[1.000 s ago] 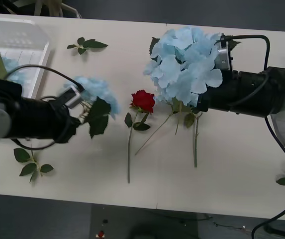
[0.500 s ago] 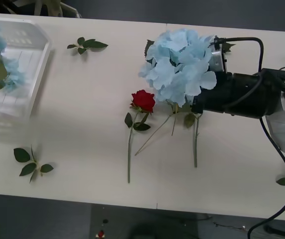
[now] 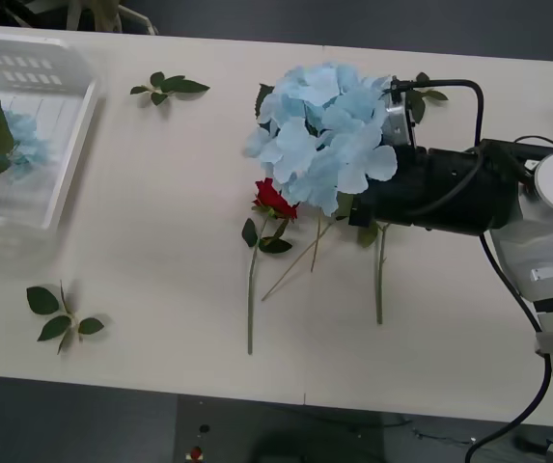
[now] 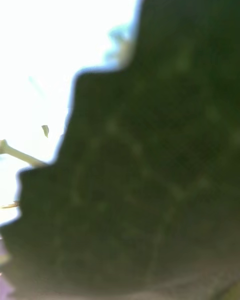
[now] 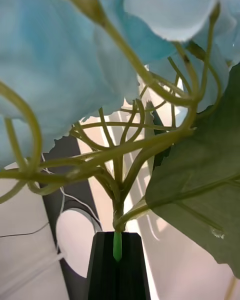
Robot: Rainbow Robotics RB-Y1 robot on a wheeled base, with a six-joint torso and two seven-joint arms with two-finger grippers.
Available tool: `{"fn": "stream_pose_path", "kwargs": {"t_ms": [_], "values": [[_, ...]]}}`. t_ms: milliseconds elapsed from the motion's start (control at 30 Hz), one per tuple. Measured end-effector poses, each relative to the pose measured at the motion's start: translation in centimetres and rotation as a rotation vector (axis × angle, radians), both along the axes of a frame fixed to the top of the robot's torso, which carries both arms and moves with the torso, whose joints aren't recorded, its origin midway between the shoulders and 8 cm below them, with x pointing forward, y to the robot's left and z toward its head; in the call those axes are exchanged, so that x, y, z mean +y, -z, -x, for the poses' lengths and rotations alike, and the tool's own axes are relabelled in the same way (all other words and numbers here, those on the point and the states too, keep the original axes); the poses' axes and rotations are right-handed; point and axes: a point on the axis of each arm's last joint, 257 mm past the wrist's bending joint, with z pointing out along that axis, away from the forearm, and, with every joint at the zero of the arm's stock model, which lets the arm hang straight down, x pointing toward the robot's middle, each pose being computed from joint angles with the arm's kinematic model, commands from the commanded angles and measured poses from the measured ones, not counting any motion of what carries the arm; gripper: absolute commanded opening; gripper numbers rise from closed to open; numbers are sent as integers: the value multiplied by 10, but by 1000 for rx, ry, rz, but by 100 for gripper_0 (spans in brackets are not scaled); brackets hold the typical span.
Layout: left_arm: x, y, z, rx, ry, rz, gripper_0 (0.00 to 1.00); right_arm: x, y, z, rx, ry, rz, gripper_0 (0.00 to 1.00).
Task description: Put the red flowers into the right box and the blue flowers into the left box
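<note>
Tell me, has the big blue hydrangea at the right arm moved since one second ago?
Yes. The blue hydrangea has shifted to the robot's left: it now overlaps the top of the red rose, which has stayed in place on the table.

Front view high over table [image 3: 160, 193], wrist views pressed against foliage, perhaps shared

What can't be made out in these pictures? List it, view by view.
Front view: the blue flower head covers the right arm's end, hiding its grip, and overlaps the red rose.
Front view: the left box is cut off by the edge.
Right wrist view: a blurred dark leaf blocks the scene.
Left wrist view: beyond the left fingers, shut on a blue flower stem, petals hide the table.
</note>
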Motion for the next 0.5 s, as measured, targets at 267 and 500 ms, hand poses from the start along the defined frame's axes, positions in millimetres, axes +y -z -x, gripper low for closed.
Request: {"fn": "stream_pose_path", "kwargs": {"t_ms": [267, 500], "values": [[3, 48, -3, 37, -11, -35, 4, 3, -3, -2, -2, 6, -13, 0], [-7, 55, -6, 38, 0, -20, 84, 3, -3, -2, -2, 6, -14, 0]]}}
